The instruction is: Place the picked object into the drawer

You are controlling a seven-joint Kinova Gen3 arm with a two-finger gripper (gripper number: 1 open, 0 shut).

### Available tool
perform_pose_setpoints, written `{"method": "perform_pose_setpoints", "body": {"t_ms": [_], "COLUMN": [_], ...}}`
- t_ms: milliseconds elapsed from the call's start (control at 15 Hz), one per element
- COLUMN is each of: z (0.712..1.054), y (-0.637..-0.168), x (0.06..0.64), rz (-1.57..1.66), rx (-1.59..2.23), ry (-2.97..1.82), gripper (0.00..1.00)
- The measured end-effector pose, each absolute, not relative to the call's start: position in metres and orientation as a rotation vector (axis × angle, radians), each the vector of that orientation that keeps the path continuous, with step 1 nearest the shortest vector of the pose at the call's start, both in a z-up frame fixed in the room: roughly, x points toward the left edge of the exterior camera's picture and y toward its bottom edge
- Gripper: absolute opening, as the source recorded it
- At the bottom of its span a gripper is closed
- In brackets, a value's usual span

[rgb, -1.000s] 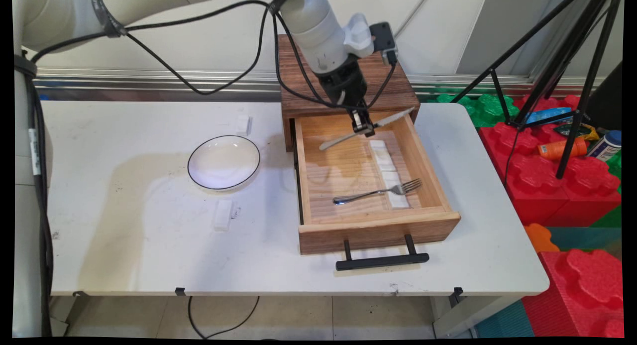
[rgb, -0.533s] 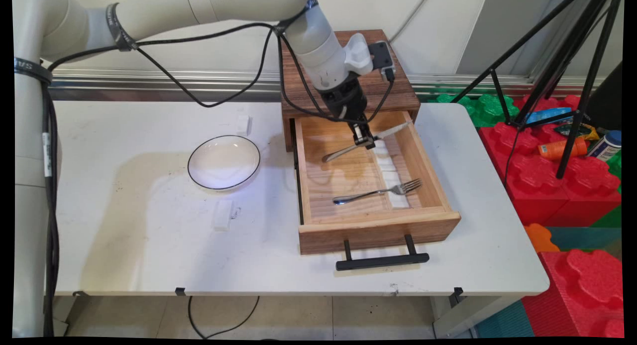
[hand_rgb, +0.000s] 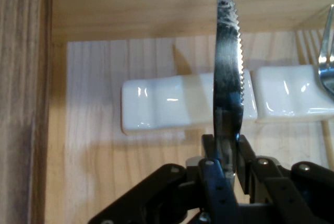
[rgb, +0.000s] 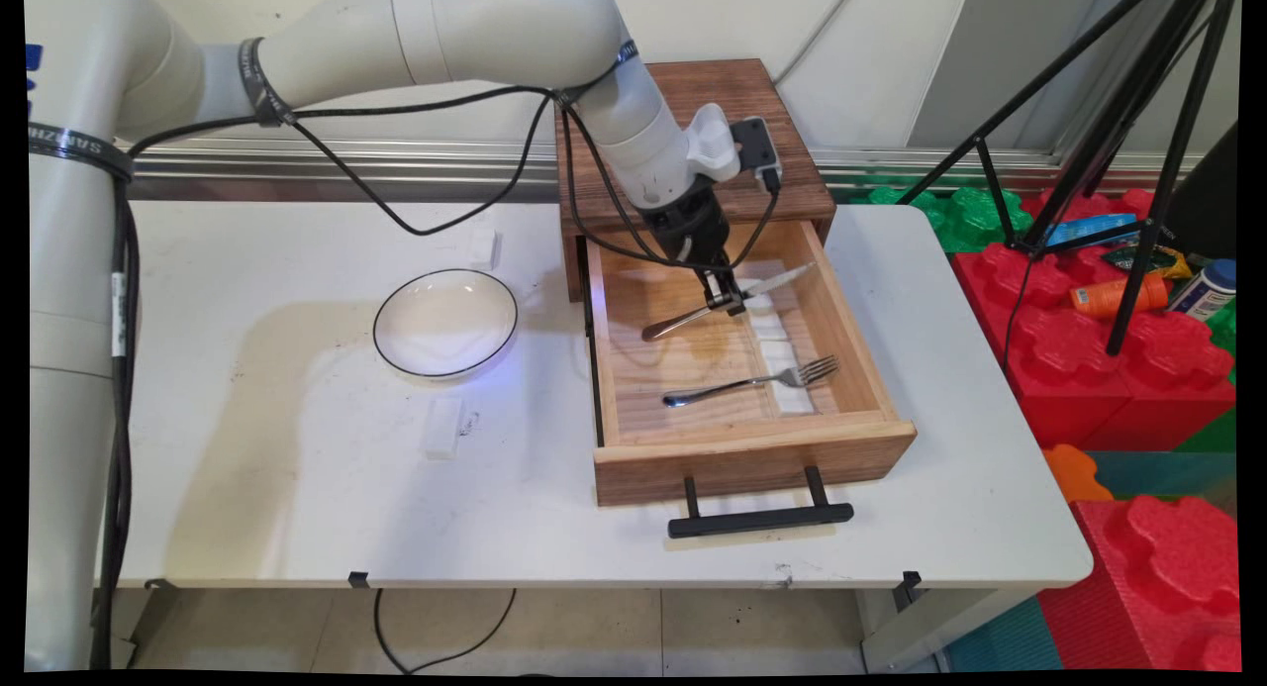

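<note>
My gripper (rgb: 728, 298) (hand_rgb: 225, 156) is shut on a steel knife (rgb: 782, 278) (hand_rgb: 228, 72) and holds it low inside the open wooden drawer (rgb: 752, 450). The knife lies nearly level, its handle toward the left and its serrated blade toward the drawer's right wall. Directly under the blade sits a row of white ceramic rests (rgb: 775, 342) (hand_rgb: 172, 102). A fork (rgb: 752, 380) (hand_rgb: 326, 46) lies across the rests nearer the drawer's front.
The drawer sticks out of a dark wooden cabinet (rgb: 683, 102) and has a black handle (rgb: 760, 518). A white plate (rgb: 445, 322) and two small white blocks (rgb: 442, 426) lie on the table (rgb: 297, 508) to the left. A tripod (rgb: 1138, 122) and red foam blocks (rgb: 1119, 369) stand at the right.
The gripper has come down and a little forward into the drawer with the knife, which now hangs just above the white rests.
</note>
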State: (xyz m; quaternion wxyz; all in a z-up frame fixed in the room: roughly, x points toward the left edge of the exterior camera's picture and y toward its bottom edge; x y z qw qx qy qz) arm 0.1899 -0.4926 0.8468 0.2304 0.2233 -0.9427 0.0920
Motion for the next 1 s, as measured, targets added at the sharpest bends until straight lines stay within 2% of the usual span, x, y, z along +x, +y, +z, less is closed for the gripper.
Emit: {"method": "perform_pose_setpoints", "body": {"t_ms": [467, 533, 1000], "z": [0.825, 0.823, 0.82], "y": [-0.5, -0.5, -0.501], "x": [0.186, 0.186, 0.187], "rz": [0.239, 0.239, 0.246], "rx": [0.619, 0.619, 0.616], "ry": [-2.597, -2.597, -2.596], "gripper": [0.0, 1.0, 1.0]}}
